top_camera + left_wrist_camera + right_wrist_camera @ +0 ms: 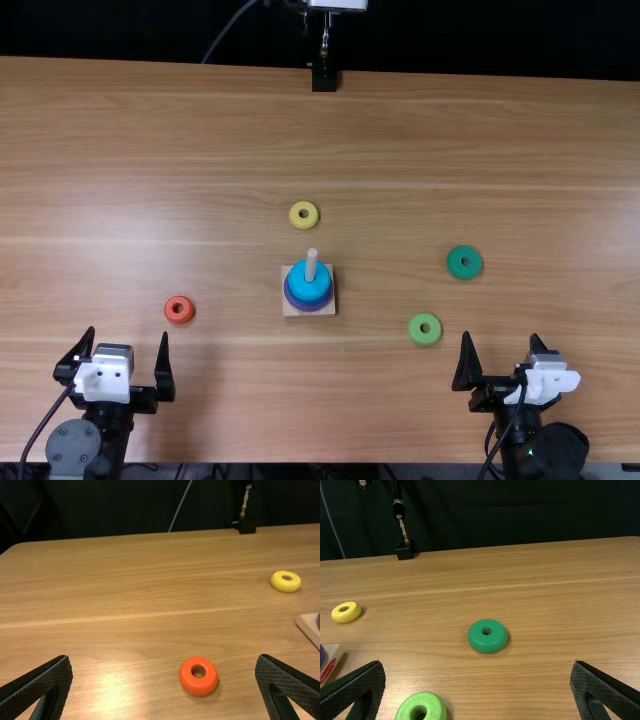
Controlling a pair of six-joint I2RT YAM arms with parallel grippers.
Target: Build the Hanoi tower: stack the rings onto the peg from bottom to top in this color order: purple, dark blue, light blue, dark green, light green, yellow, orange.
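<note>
Wooden table (150, 130), black mount (324, 78) at its far edge, left gripper (128, 331) and right gripper (501, 334) wide.

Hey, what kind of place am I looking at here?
Probably a robotics lab or test bench: two black robot arms, the left and the right, stand at a bare-wood table, with a ring-stacking peg between them and dark cloth behind.

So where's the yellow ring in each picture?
Top view: the yellow ring is just beyond the wooden peg base.
Left wrist view: the yellow ring is farther off than the orange ring.
Right wrist view: the yellow ring is farther off than the light green ring.
Shared landmark: the wooden peg base.
</note>
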